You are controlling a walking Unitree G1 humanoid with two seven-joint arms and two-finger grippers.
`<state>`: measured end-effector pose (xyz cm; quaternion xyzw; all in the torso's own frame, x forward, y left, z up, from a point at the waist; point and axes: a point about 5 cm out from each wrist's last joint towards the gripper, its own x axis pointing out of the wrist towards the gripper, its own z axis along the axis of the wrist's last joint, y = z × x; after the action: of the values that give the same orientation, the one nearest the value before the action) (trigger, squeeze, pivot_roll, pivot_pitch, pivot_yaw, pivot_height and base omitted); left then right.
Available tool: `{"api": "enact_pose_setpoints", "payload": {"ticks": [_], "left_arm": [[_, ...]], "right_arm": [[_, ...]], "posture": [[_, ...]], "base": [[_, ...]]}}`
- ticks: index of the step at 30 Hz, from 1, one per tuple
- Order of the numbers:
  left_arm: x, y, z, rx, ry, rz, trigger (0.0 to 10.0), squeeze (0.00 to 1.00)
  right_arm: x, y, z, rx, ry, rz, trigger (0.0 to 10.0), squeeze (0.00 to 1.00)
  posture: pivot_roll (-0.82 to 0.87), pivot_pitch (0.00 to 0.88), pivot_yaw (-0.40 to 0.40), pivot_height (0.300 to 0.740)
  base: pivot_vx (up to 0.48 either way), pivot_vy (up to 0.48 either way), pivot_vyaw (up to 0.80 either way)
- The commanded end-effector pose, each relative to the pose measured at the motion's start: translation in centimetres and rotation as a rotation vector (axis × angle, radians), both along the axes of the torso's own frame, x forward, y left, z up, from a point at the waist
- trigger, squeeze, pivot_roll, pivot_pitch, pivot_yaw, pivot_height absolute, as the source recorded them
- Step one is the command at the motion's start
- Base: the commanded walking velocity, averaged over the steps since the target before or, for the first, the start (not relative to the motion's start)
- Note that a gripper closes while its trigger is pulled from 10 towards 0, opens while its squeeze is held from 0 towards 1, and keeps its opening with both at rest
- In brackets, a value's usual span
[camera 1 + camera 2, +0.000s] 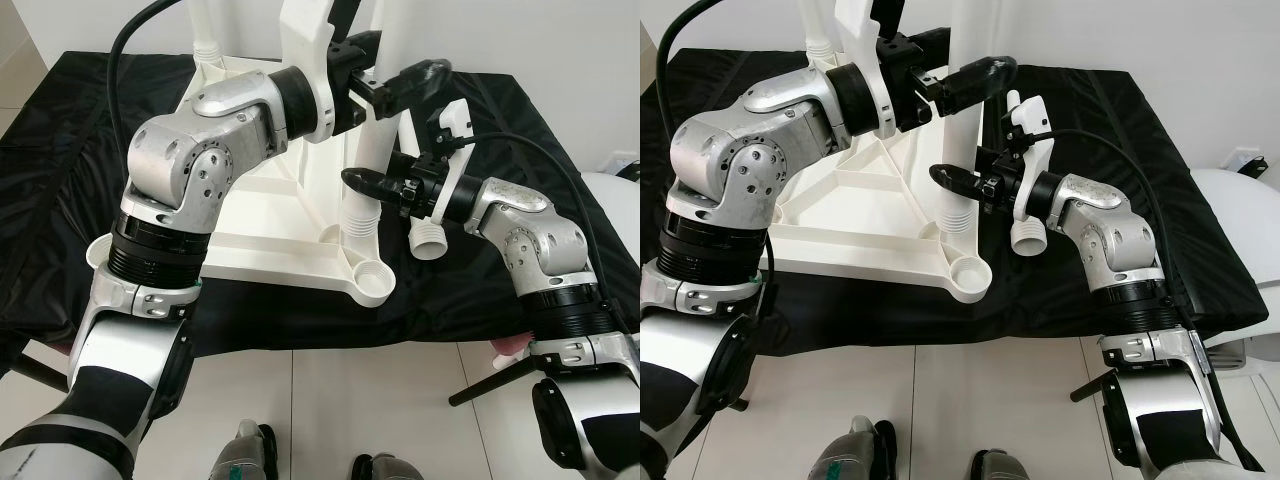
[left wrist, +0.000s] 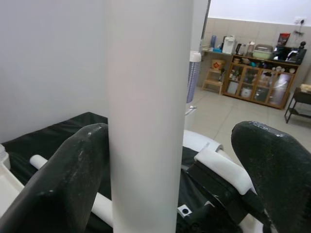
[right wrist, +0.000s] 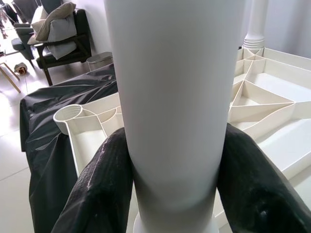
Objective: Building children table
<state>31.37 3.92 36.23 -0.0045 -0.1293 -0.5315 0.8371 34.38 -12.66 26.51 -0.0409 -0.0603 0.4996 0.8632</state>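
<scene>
A white plastic tabletop lay upside down on a black cloth spread over a table, its ribbed underside facing up and round leg sockets showing at the corners. The socket at the corner nearest the robot stood open. Beside that corner, toward the middle of the tabletop, an upright white leg rose from the tabletop with its ribbed lower end down.

The right gripper reached in from the side away from the tabletop and held the leg low on its shaft, just above the ribbed end; its black fingers pressed against both sides of the leg. The left gripper reached across the tabletop and sat higher on the same leg; its fingers stood spread, one touching the shaft and the other well apart from it.

A second loose leg lay on the cloth just beyond the right gripper, on the side away from the tabletop. Another upright white leg rose at the far corner of the tabletop. Pale floor tiles lay in front of the cloth.
</scene>
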Motion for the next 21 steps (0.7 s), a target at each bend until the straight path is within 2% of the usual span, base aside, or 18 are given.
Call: {"api": "enact_pose_setpoints", "payload": {"ticks": [1,4,5,6,7,8,9,10,11,12,13,14,16,19,20,21], "left_arm": [[-0.9,-0.6,0.6,0.016,-0.031,-0.116,10.0,1.00],[-0.8,-0.5,0.7,0.025,-0.037,-0.098,10.0,1.00],[-0.7,-0.4,0.7,0.028,-0.039,-0.093,10.0,0.00],[-0.7,-0.4,0.6,0.029,-0.040,-0.090,10.0,0.00],[-0.6,-0.3,0.6,0.027,-0.041,-0.077,10.0,0.00],[-0.6,-0.3,0.6,0.027,-0.041,-0.077,10.0,0.00],[-0.4,-0.1,0.7,0.022,-0.042,-0.058,10.0,0.00],[-0.1,0.2,0.8,0.011,-0.041,-0.030,10.0,0.00],[0.2,0.5,1.0,-0.002,-0.041,0.001,10.0,0.00],[0.2,0.5,1.0,-0.002,-0.041,0.001,10.0,0.00],[0.5,0.8,1.1,-0.013,-0.039,0.024,10.0,0.00],[0.9,1.3,1.3,-0.032,-0.036,0.065,10.0,0.00],[0.9,1.3,1.3,-0.032,-0.036,0.065,10.0,0.00],[2.5,3.4,1.9,-0.092,-0.003,0.206,10.0,0.00],[2.5,3.4,1.9,-0.092,-0.003,0.206,10.0,0.00],[2.9,4.3,2.0,-0.114,0.003,0.289,10.0,0.00]], "right_arm": [[-0.1,0.2,0.6,0.019,-0.026,0.010,10.0,0.00],[-0.2,0.2,0.6,0.024,-0.026,0.014,10.0,0.00],[-0.2,0.2,0.6,0.029,-0.024,0.014,7.8,0.00],[-0.2,0.2,0.6,0.032,-0.023,0.013,7.8,0.00],[-0.2,0.2,0.7,0.037,-0.022,0.018,0.0,0.00],[-0.2,0.2,0.7,0.037,-0.022,0.018,0.0,0.00],[-0.2,0.3,0.7,0.042,-0.022,0.018,2.2,0.00],[-0.2,0.3,0.8,0.048,-0.022,0.014,2.2,0.00],[-0.1,0.3,0.8,0.050,-0.024,0.005,6.3,0.00],[-0.1,0.3,0.8,0.050,-0.024,0.005,6.3,0.00],[0.0,0.3,0.8,0.051,-0.025,-0.003,10.0,0.00],[0.1,0.2,0.8,0.057,-0.024,-0.017,10.0,0.00],[0.1,0.2,0.8,0.057,-0.024,-0.017,10.0,0.00],[0.4,0.0,0.7,0.095,-0.023,-0.063,10.0,0.00],[0.4,0.0,0.7,0.095,-0.023,-0.063,10.0,0.00],[0.4,-0.1,0.7,0.116,-0.022,-0.077,10.0,0.00]], "posture": [[0.00,0.145,-0.049,0.740],[0.00,0.143,-0.049,0.740],[0.00,0.143,-0.049,0.740],[0.00,0.143,-0.049,0.740],[0.00,0.143,-0.051,0.740],[0.00,0.143,-0.051,0.740],[0.00,0.143,-0.051,0.740],[0.00,0.141,-0.051,0.740],[0.00,0.141,-0.051,0.740],[0.00,0.141,-0.051,0.740],[0.00,0.140,-0.050,0.740],[0.00,0.137,-0.049,0.740],[0.00,0.137,-0.049,0.740],[0.00,0.133,-0.048,0.740],[0.00,0.133,-0.048,0.740],[0.01,0.130,-0.047,0.740]], "base": [[0.000,0.000,0.00],[0.000,0.000,0.00],[0.000,0.000,0.00],[0.000,0.000,0.00],[0.000,0.000,0.00],[0.000,0.000,0.00],[0.000,0.000,0.00],[0.000,0.000,0.00],[0.000,0.000,0.00],[0.000,0.000,0.00],[0.000,0.000,0.00],[0.000,0.000,0.00],[0.000,0.000,0.00],[0.000,0.000,0.00],[0.000,0.000,0.00],[0.000,0.000,0.00]]}}
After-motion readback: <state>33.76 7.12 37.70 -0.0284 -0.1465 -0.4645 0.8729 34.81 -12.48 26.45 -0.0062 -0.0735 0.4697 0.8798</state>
